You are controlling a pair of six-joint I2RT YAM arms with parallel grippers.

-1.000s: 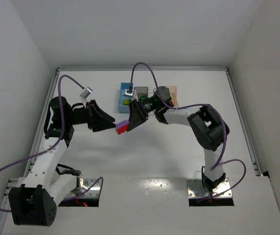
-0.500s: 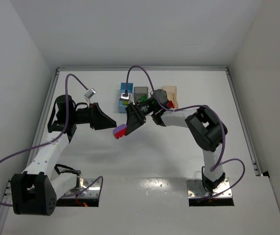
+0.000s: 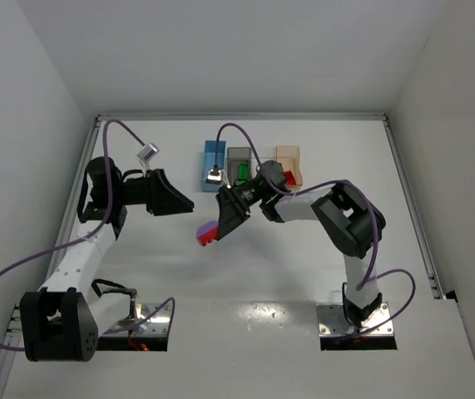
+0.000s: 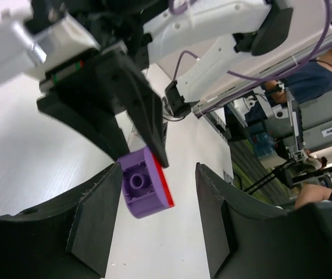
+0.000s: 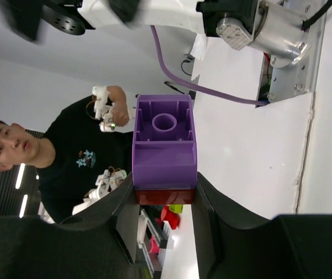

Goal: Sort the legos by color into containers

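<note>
The white table (image 3: 245,274) carries small open plastic bins along its far edge: a blue bin (image 3: 214,150), a smoky grey bin (image 3: 239,153) and a pale orange bin (image 3: 288,155), with any fourth hidden by the right arm. The right gripper (image 3: 214,228) is clamped on a purple plastic brick (image 5: 164,145) stacked on a red brick (image 5: 164,196), held out well short of the bins. The left gripper (image 3: 183,204), jaws apart, faces the pair, apparently to separate the two colours before binning.
</note>
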